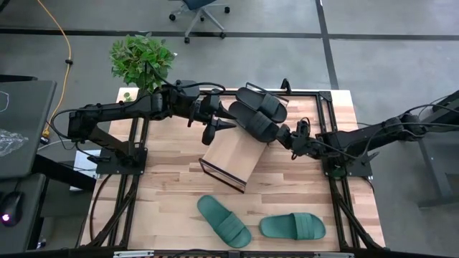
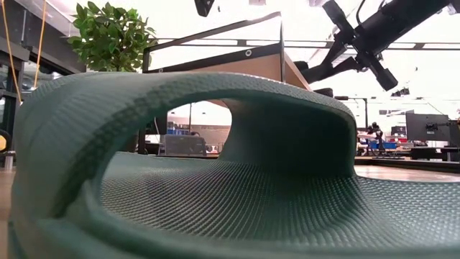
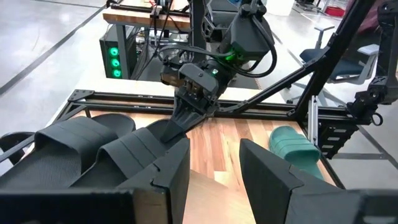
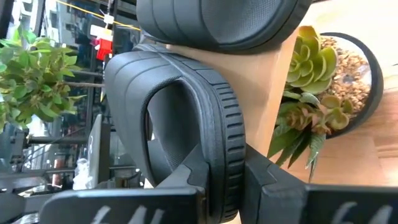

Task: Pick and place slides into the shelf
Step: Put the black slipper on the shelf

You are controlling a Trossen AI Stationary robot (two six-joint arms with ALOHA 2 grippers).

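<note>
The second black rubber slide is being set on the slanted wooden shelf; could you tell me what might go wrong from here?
1. The right gripper pinches only the edge of the second black rubber slide; on release it may slip down the slanted light-wood shelf.
2. It lies close against the first black slide and could nudge it.
3. The open left gripper hovers close by, so the arms might collide.

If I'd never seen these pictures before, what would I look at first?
Probably the two black slides lying side by side on the tilted wooden shelf in the middle of the table, with the right pincer shut on the edge of one of them. The left pincer hangs open next to the shelf. Then the two green slides on the table in front, one so close to the low camera that it fills that picture.
</note>
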